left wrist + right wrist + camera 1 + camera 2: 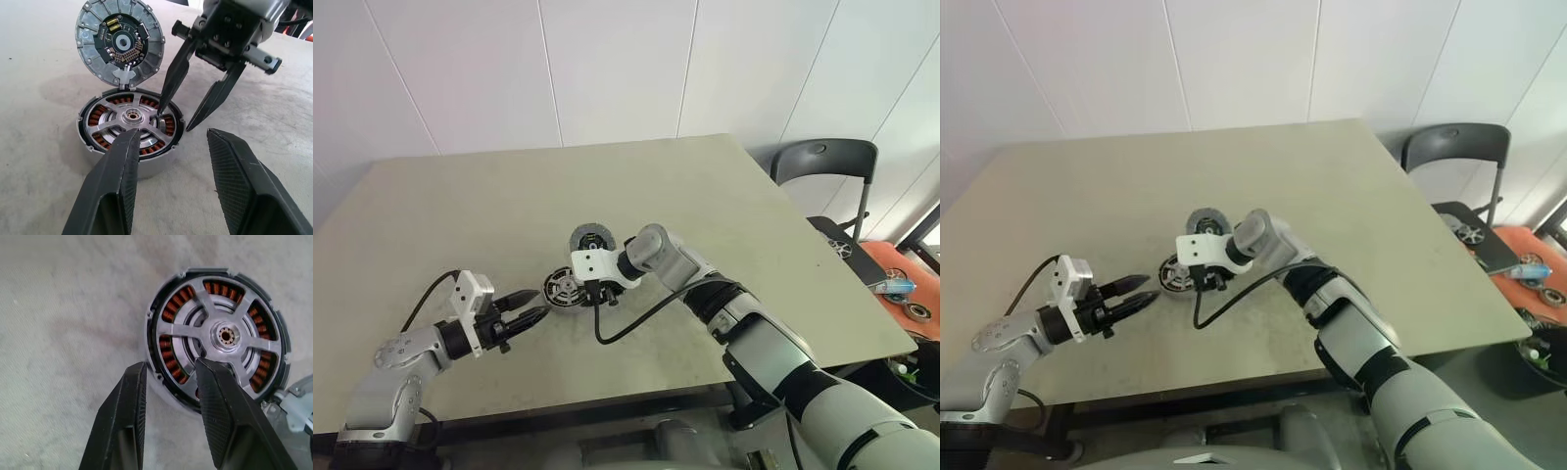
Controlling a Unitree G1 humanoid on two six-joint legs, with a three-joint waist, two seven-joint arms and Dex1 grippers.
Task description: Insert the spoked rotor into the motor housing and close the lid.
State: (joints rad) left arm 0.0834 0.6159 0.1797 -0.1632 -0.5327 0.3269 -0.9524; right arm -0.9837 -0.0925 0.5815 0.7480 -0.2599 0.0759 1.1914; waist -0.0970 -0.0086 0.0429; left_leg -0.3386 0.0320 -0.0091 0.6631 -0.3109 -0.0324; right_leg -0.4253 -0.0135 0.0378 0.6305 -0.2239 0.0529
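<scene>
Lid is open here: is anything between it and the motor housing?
Yes. The right gripper straddles the motor housing rim, with one of its fingers dipping between the spoked rotor arms, in the closing path of the upright lid.

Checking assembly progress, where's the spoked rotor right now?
The spoked rotor sits inside the motor housing near the table's front middle, below the open lid.

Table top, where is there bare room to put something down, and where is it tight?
The table is bare along the far edge by the wall, across the right half toward the chair, and at the far left corner. It is crowded near the front middle, where the motor housing, its raised lid, the right gripper and the left gripper cluster.
</scene>
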